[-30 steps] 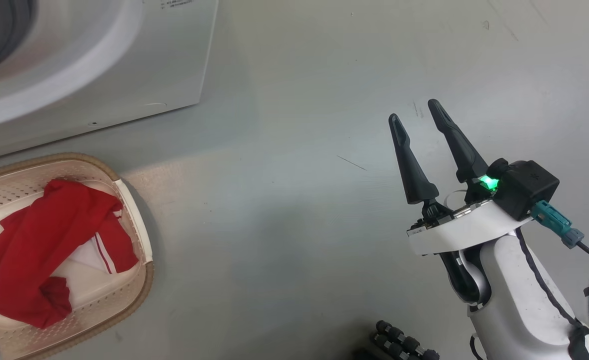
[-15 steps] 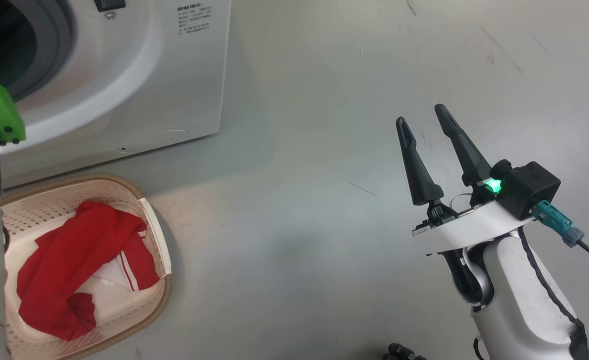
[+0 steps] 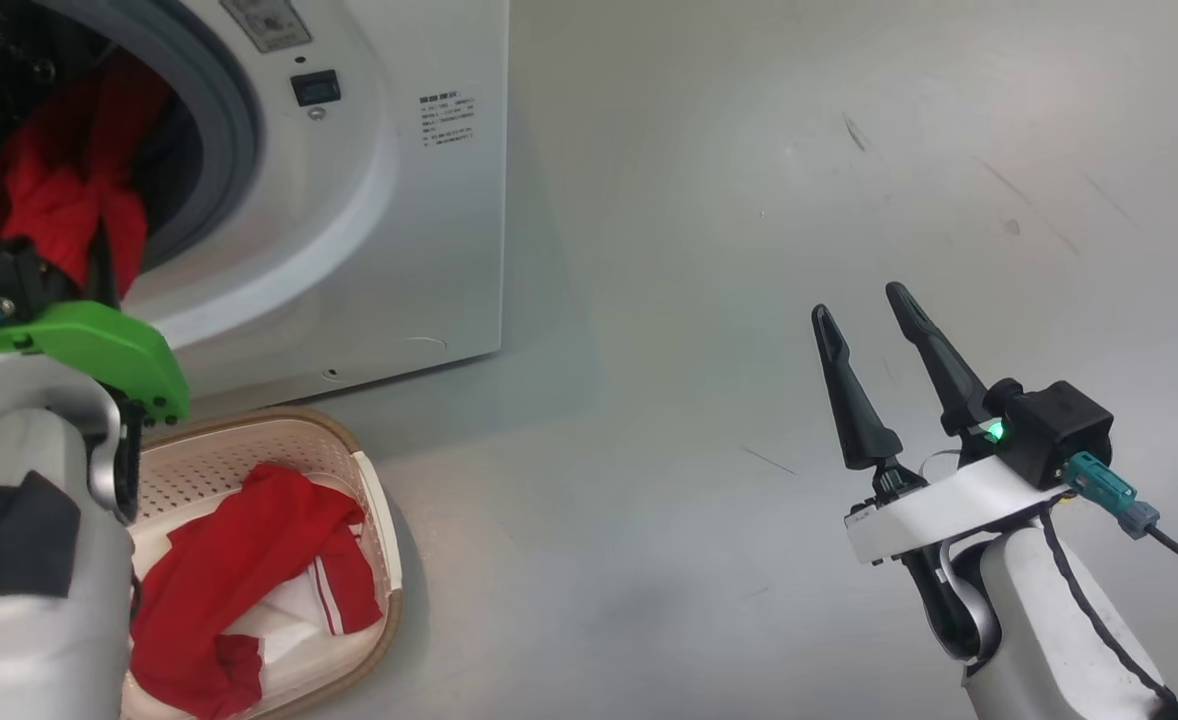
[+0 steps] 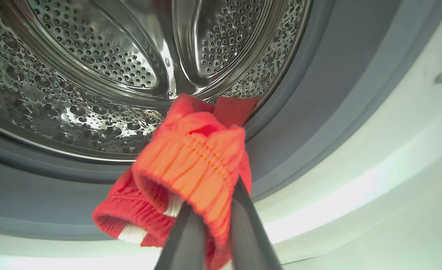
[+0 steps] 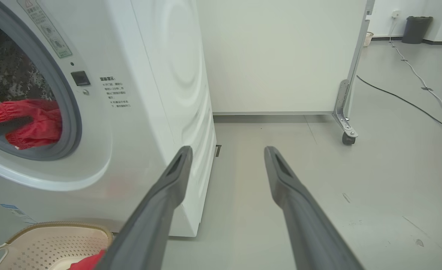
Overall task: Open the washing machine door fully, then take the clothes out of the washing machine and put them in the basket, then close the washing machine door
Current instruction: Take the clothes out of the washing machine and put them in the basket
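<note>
The white washing machine stands at the upper left with its grey-ringed mouth open; the washing machine door is out of view. In the left wrist view my left gripper is shut on a red garment with an elastic band, held at the lip of the steel drum. The same garment hangs in the mouth, above my green-capped left wrist. Another of the red clothes lies in the cream basket on the floor below the mouth. My right gripper hovers open over the floor, holding nothing.
Grey floor spreads to the right of the machine. In the right wrist view a white partition on a caster stands behind the machine, cables run across the floor, and a dark bin sits far back.
The head camera has tilted up, bringing the machine's mouth and my left arm with the held red garment into the picture. The right gripper stays open in the same pose.
</note>
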